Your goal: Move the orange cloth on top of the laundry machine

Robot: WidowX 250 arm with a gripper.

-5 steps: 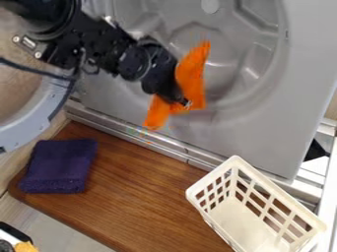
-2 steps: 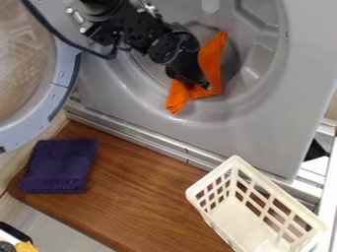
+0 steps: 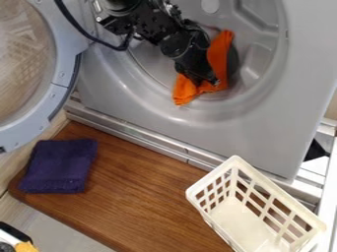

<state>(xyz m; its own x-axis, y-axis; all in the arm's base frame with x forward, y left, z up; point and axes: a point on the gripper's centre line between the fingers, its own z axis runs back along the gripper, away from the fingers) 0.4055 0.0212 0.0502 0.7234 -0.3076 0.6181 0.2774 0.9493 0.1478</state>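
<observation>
The bright orange fabric cloth (image 3: 219,55) is in front of the round recess of the grey laundry machine (image 3: 230,138); whether they touch, I cannot tell. The black two-finger gripper (image 3: 212,82) has its jaws closed on this cloth. At the view's left is the open round door (image 3: 63,73). Below, a folded dark purple towel (image 3: 59,165) lies on the brown wooden board (image 3: 131,197), near a cream plastic lattice basket (image 3: 212,174).
</observation>
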